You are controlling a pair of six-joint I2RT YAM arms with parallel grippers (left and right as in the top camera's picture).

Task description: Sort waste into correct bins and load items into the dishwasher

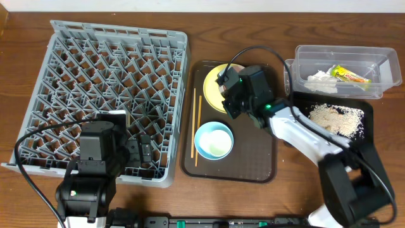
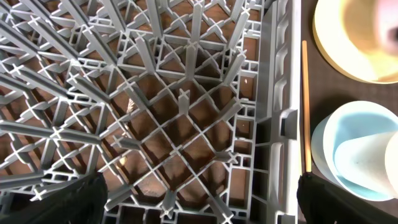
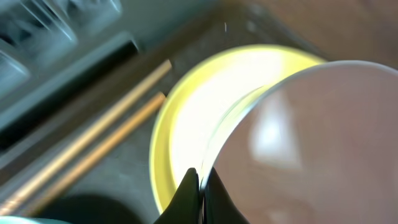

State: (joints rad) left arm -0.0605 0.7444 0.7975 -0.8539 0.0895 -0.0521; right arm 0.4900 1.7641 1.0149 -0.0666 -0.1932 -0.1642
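The right gripper is pinched narrow on the white bowl's rim, over the yellow plate; release it onto the plate; over the dish rack, the left gripper hangs wide.

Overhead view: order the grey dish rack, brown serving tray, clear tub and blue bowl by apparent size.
1. grey dish rack
2. brown serving tray
3. clear tub
4. blue bowl
The gaps are plain; no two look alike in size.
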